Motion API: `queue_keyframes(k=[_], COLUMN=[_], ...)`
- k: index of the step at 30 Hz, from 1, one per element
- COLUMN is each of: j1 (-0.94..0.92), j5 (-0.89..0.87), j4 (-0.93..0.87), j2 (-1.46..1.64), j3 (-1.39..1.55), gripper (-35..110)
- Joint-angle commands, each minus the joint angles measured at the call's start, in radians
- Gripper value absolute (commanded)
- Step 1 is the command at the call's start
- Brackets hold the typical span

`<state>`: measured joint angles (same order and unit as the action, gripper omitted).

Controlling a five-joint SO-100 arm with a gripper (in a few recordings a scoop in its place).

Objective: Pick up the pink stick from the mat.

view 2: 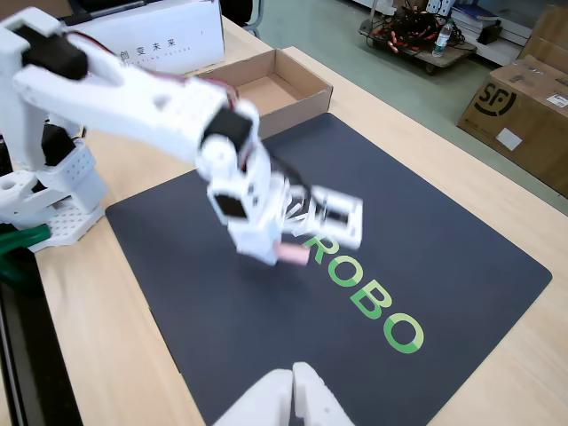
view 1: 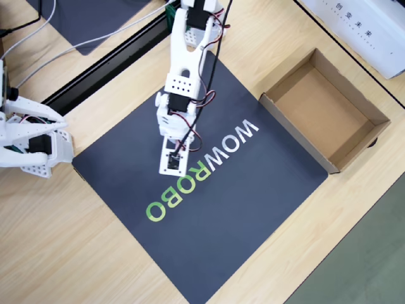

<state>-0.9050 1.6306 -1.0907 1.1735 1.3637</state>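
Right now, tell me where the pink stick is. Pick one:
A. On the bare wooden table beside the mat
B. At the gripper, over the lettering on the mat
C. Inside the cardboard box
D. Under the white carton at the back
B. In the fixed view the pink stick shows at the tip of the gripper, over the white and green letters of the mat; the cardboard box holds nothing pink.

The mat looks matt and smooth like rubbery cloth, the table shows pale wood grain, the box is plain brown cardboard, and the arm is smooth white plastic.
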Motion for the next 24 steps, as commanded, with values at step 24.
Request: queue_keyframes(k=[24], j1=[0.736], j5=[-0.288], j4=[-0.187], j2=[0.430], j3=[-0.049], gripper=[3])
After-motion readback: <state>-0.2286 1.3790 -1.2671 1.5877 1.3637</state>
